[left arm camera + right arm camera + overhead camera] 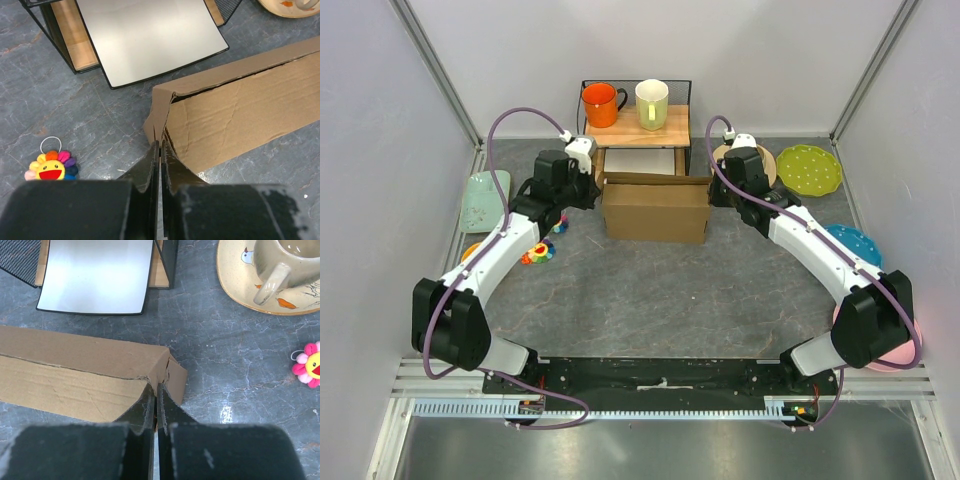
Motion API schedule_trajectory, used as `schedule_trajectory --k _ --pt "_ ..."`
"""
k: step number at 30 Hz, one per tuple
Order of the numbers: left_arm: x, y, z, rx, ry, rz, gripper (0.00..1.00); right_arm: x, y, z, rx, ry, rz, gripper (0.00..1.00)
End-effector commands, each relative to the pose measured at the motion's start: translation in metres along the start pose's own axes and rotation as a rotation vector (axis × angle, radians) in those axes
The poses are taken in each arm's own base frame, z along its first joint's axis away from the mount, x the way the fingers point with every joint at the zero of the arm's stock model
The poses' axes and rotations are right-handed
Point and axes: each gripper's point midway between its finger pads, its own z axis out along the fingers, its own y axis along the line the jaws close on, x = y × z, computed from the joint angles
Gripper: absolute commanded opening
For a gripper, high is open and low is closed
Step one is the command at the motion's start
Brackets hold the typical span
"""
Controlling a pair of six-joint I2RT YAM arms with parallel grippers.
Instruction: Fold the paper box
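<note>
Top external view: the box (655, 212) stands on the surface (650, 295) in the upper centre of the frame, just in front of the rack (638, 128), with one arm at each short end.

Left wrist view: the left end effector (160, 146) has its fingers together, clamped on the lower edge of the end flap (156, 117) at the box corner. Right wrist view: the right end effector (156, 389) is likewise closed, pinching the cardboard at the opposite corner beside its end flap (176, 381).

Step in hand, as judged: forming the two end walls. The long panels are already raised, but the top seam gapes and both end flaps splay outward.

Next move calls for turning both flaps inward together, evenly, so the box does not skew or slide toward the rack. Uneven pull may tear a creased corner.
</note>
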Motion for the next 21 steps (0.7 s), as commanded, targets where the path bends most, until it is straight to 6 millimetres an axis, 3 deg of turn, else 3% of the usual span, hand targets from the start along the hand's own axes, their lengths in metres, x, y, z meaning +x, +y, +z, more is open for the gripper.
schedule_trajectory --k 1,13,21 --pt "-0.030 0.001 -0.015 -0.017 -0.056 0.023 0.03 0.090 -0.017 0.001 0.044 0.312 -0.037 0.00" --pt "-0.052 -0.015 -0.021 0.065 -0.073 -0.006 0.02 0.095 -0.021 0.002 0.056 0.320 -0.037 0.00" --pt "-0.031 -0.026 -0.015 0.117 -0.010 -0.083 0.02 0.095 -0.019 0.002 0.051 0.322 -0.033 0.00"
